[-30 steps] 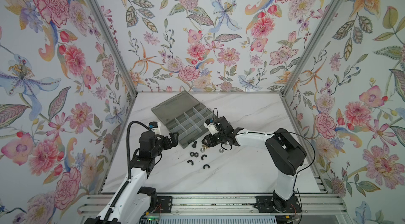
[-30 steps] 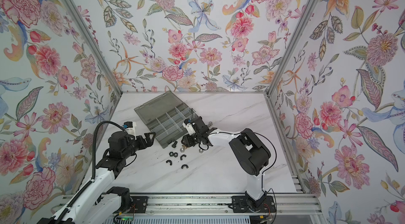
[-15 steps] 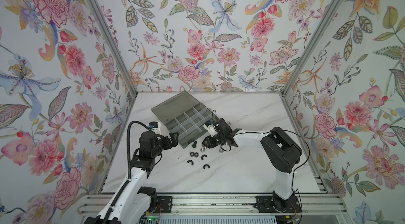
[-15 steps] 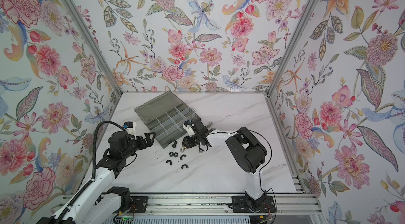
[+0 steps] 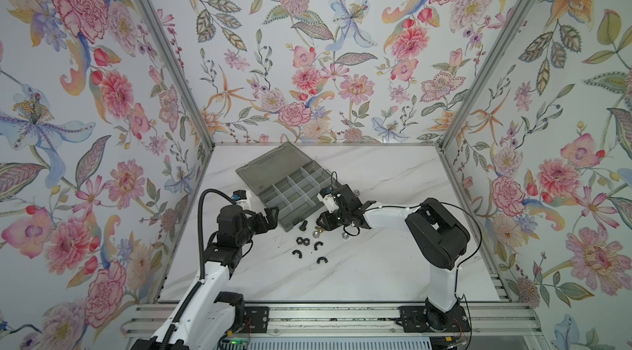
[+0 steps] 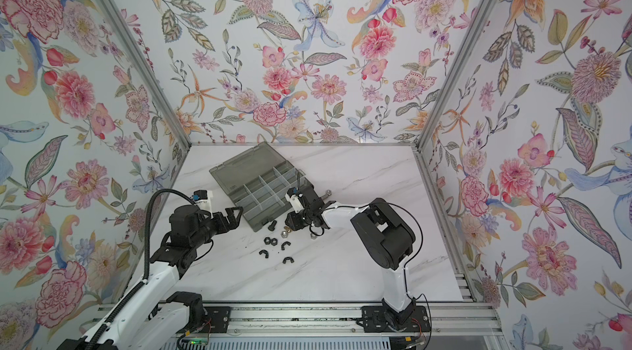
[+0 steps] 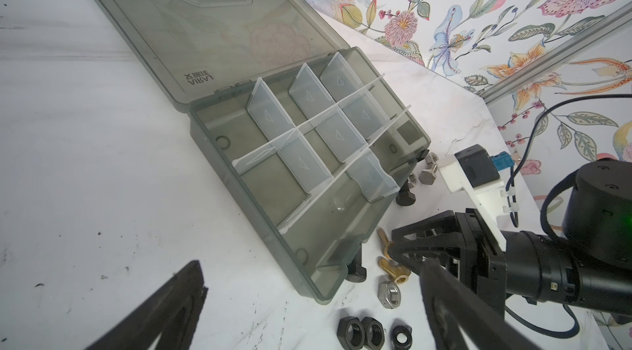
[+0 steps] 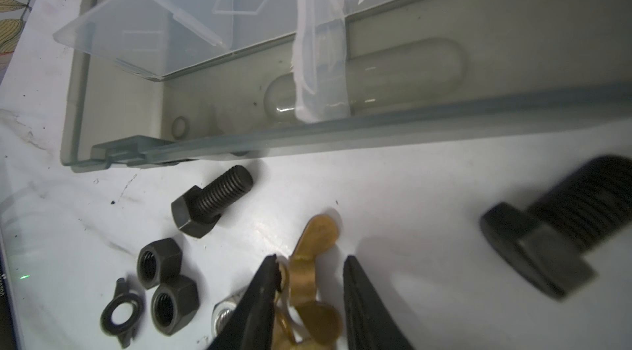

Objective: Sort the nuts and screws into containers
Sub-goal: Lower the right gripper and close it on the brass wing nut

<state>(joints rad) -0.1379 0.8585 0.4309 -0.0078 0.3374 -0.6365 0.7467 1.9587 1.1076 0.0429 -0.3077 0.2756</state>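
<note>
Left fingers (image 7: 160, 310): spread wide, empty, near organizer box (image 7: 253, 215).
Right fingers (image 8: 260, 297): part-open astride brass wing nut (image 8: 313, 273), one touching.

The organizer box (image 7: 239, 185) is smoky-grey translucent plastic, smooth and faintly scuffed; its dividers (image 7: 270, 115) are frosted clear plastic. The bench (image 7: 85, 160) has a white marble-look surface, smooth with a soft sheen and flecked with dark smudges. The black bolt (image 8: 208, 201) and black hex nuts (image 8: 159, 262) are dull, dark-finished metal with crisp threads. The wing nut (image 8: 316, 262) is brass-coloured metal with a satin shine. The silver nut (image 7: 389, 293) is bright bare metal. The right end effector (image 8: 311, 259) has matt black fingers (image 8: 256, 303). The walls (image 5: 307, 57) carry a matt floral print between brushed aluminium rails (image 5: 167, 57).
</note>
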